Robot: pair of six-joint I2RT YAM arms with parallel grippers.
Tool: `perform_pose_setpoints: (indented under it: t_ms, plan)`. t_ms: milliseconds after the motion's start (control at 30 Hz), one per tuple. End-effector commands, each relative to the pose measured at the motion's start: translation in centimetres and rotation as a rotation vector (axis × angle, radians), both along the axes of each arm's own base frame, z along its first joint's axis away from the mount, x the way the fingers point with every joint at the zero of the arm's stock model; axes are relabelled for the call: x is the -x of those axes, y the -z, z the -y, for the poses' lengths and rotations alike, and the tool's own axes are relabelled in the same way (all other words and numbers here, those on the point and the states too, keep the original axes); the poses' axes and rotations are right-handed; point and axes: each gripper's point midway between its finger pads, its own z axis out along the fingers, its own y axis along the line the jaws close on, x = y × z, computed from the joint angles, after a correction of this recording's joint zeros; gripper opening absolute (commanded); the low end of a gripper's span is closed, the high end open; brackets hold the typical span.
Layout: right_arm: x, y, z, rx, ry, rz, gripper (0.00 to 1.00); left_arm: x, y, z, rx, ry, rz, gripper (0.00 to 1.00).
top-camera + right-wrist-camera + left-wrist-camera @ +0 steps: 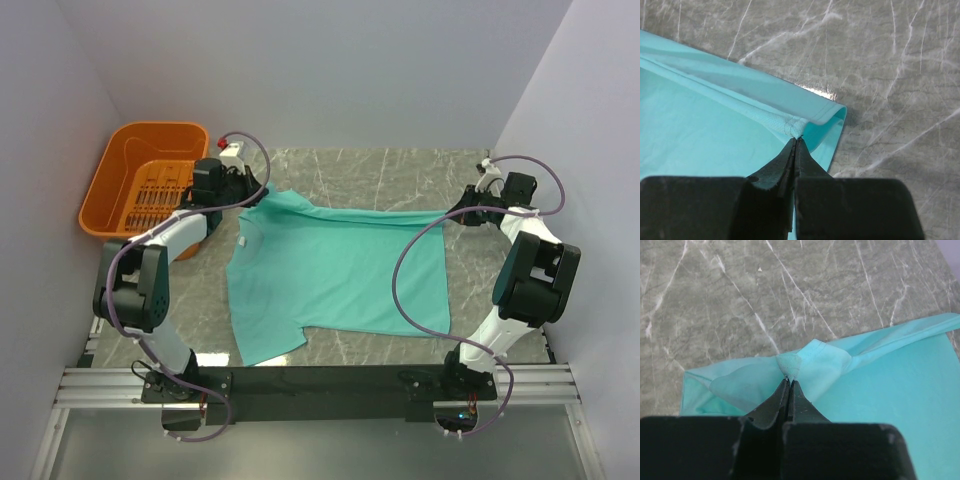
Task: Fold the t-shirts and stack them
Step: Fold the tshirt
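A plain teal-green t-shirt [335, 275] lies spread on the marble table, its far edge pulled taut between my two arms. At the shirt's far left corner, my left gripper [255, 192] is shut on a bunched bit of the cloth [812, 362]; its tips [789, 380] pinch the fabric. My right gripper [462, 212] holds the far right corner, shut on the hem seam [790, 122]; its tips [797, 139] meet on the stitching. The near sleeve [268, 345] rests flat toward the arm bases.
An orange slotted basket [120, 170] stands at the far left beside the left arm. Grey walls close in on the left, back and right. A black rail [320, 380] carrying the arm bases runs along the near edge. Purple cables loop over both arms.
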Motion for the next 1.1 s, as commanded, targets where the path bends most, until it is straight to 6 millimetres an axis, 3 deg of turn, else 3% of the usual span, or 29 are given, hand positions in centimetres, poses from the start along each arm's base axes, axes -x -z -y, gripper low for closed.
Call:
perform_pose_setpoints:
  t_ms: [0, 367, 933, 1033, 1067]
  plan:
    - [-0.8, -0.9, 0.7, 0.017, 0.005, 0.024, 0.00, 0.4, -2.6, -0.5, -0.013, -0.004, 0.076, 0.00]
    - [-0.7, -0.3, 0.8, 0.010, 0.005, -0.008, 0.00, 1.9, -1.3, -0.3, -0.035, -0.004, 0.035, 0.01]
    - [0.6, 0.6, 0.7, 0.025, -0.013, -0.063, 0.01, 2.4, 0.6, 0.2, -0.062, 0.002, -0.026, 0.01]
    - [1.2, 1.0, 0.9, 0.048, -0.014, -0.082, 0.08, 2.3, 0.8, 0.2, -0.065, 0.003, -0.030, 0.01]
    - [1.4, 0.9, 1.0, 0.057, -0.017, -0.082, 0.16, 2.4, 0.8, 0.2, -0.067, 0.003, -0.032, 0.00]
